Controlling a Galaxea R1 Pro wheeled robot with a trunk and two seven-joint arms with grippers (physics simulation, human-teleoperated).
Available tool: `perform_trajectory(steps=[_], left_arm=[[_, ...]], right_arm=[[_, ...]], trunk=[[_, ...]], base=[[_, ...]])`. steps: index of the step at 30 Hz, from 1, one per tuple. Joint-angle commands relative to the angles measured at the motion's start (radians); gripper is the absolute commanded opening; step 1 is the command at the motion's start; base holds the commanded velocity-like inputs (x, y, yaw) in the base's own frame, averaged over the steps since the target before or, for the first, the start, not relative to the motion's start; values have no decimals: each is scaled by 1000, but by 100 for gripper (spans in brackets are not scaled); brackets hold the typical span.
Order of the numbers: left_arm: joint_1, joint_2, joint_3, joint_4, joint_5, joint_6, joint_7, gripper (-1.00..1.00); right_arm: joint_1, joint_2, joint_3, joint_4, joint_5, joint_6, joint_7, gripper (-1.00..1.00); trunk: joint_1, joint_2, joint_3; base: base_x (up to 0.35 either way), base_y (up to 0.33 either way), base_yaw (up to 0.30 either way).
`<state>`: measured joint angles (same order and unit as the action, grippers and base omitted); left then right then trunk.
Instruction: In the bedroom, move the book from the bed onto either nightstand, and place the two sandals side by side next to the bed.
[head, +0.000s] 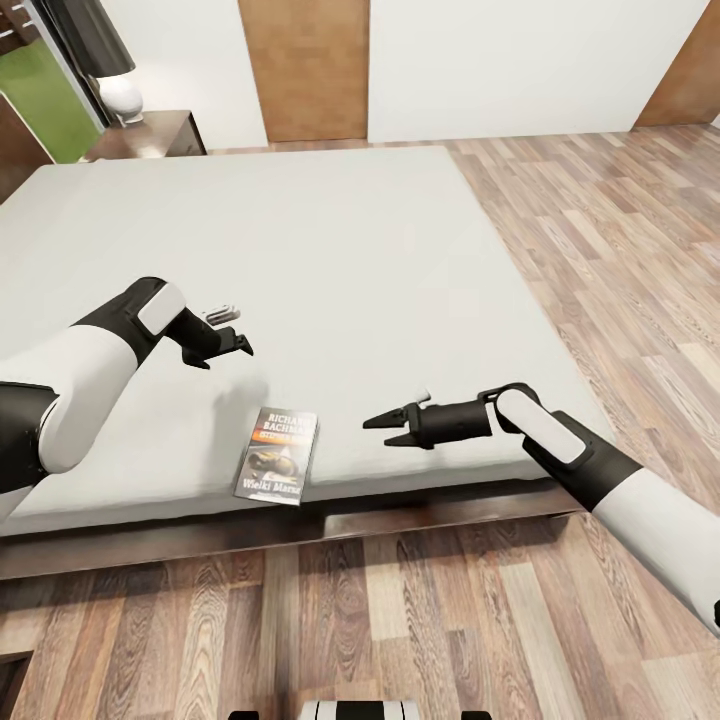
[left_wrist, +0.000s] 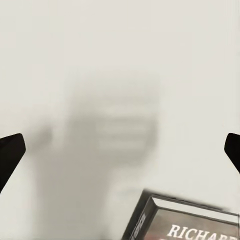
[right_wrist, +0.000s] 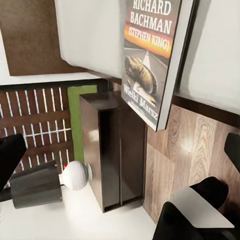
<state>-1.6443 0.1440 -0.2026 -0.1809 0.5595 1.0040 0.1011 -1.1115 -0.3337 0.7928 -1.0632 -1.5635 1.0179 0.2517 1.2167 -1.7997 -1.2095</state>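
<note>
Spread wide and empty: left fingers (head: 222, 333) over bare mattress, right fingers (head: 398, 424) hovering by the bed's (head: 330, 240) near edge, aimed toward the book (head: 278, 455). Flat at that near edge, overhanging it slightly, untouched; nothing yet moved. Nightstand (head: 150, 135) with white lamp (head: 122, 98) beyond the far left corner. No sandals in sight. Plain off-white mattress, dark frame, wood-plank floor (head: 620, 250), white walls.

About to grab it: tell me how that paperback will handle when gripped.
The paperback looks thin, so probably light and slightly bendy. It lies flat on the mattress, likely hard to get fingers under. Its corner overhangs the bed edge, offering a likely pinch point.
</note>
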Motion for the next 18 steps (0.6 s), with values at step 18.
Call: perform_trajectory(steps=[18], left_arm=[[0, -1, -3, -2, 11, 4, 14, 100]], right_arm=[[6, 3, 6, 0, 3, -1, 71, 100]], trunk=[[0, 0, -1]], base=[[-20, 0, 0]])
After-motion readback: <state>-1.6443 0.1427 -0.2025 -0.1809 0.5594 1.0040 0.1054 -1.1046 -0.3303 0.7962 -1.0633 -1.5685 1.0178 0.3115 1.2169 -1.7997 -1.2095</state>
